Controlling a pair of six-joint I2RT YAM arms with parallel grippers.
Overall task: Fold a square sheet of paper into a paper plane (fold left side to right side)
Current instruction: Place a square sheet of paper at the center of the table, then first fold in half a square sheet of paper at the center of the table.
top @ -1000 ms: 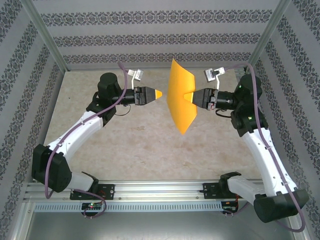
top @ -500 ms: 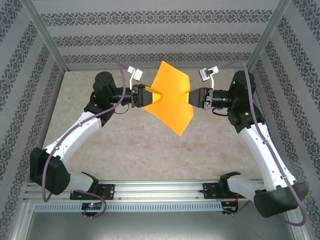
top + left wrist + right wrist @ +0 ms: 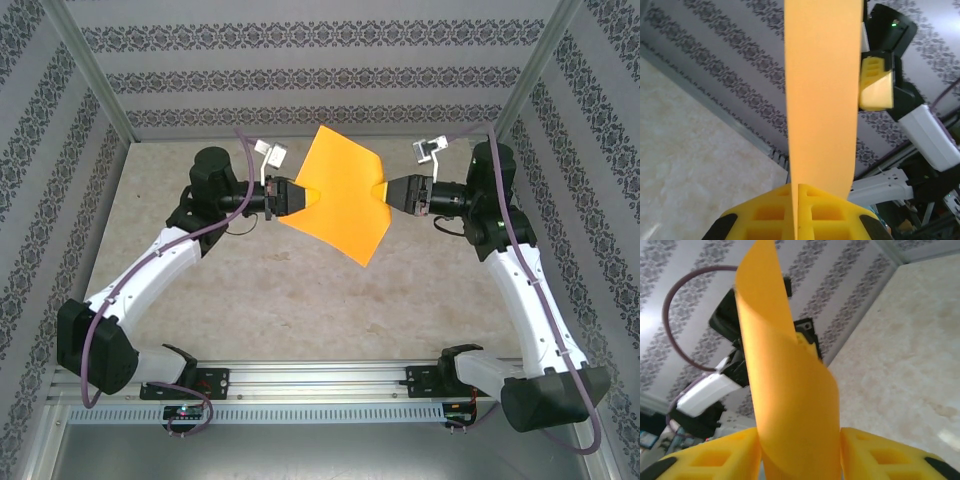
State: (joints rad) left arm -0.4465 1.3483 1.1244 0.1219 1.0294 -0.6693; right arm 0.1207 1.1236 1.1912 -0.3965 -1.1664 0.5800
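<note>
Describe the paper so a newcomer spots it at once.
Start at the table's far half, at its middle. The paper spans the gap from left end effector to right end effector, off the tabletop. It is a broad, thin orange-yellow sheet, unlike the small yellow pads beside it.

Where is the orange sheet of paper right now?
Top view: the square sheet of paper is in the air at centre back, between the left gripper and right gripper.
</note>
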